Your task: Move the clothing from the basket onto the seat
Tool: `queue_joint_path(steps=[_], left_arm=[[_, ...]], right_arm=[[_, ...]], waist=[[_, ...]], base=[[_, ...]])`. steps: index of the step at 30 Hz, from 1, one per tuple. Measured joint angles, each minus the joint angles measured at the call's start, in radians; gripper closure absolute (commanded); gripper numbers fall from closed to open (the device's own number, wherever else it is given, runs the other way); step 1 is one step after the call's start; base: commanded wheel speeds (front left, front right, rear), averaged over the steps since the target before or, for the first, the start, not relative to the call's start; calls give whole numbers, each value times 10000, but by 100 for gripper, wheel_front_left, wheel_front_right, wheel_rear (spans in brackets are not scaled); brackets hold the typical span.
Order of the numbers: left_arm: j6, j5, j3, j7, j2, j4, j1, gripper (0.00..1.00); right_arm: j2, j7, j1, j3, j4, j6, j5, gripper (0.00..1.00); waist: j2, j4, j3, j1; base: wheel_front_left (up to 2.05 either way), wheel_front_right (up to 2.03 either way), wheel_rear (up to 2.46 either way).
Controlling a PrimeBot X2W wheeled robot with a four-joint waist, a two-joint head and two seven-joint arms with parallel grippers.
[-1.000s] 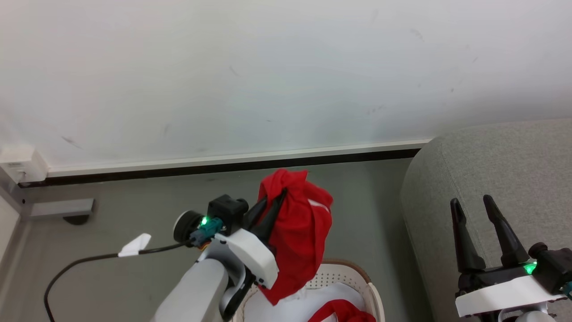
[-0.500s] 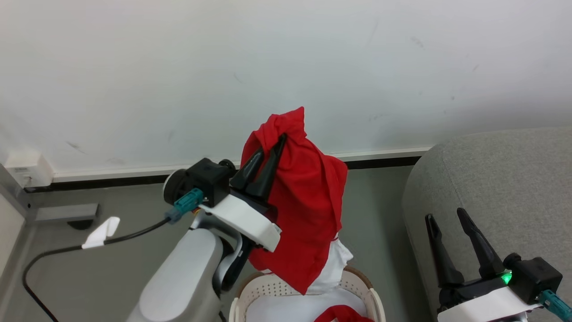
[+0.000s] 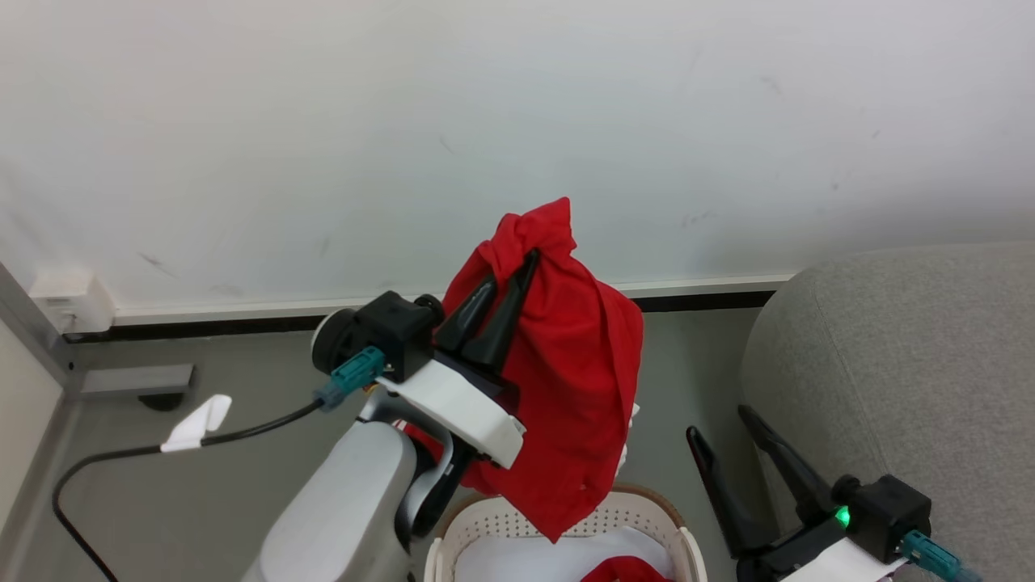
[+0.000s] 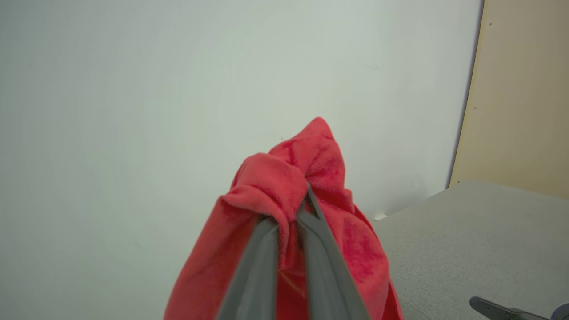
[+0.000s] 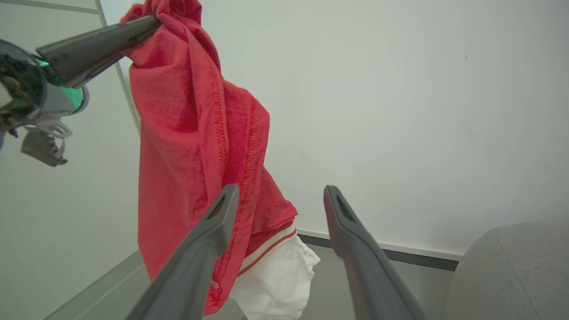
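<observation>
left fingers raised, pinched together | right fingers low, spread apart

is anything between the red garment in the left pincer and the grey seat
Only the open right pincer, low beside the seat. The red garment, gripped by the left pincer, hangs above the basket, otherwise unobstructed.

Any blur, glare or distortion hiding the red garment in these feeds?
Head view: even light, no glare, red garment sharp. Left wrist view: left claw and the garment soft-focused close up. Right wrist view: stitching crisp, no glare.
</observation>
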Motion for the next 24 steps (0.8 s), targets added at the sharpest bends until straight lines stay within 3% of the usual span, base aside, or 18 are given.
queue_joint_path(steps=[5,10,20,24], left_arm=[[-84,-15,-343,58,-132,17,-21,100],[-155,-88,-709,73,-253,19,-51,100],[-267,-169,-1342,245,-362,-105,-60,100],[-280,-268,-1613,336,-420,-221,-59,100]], right_arm=[[-224,0,-656,1336,767,0,598,0],[-165,0,-1363,2596,1651,0,2186,0],[-339,0,-2649,4353,2959,0,4171,0],[-366,0,-3050,4792,3028,0,4468,0]], waist=[[0,318,-23,0],[0,661,-54,1],[0,1433,-157,1],[0,1778,-222,1]], base=[[0,0,0],[0,0,0],[0,0,0],[0,0,0]])
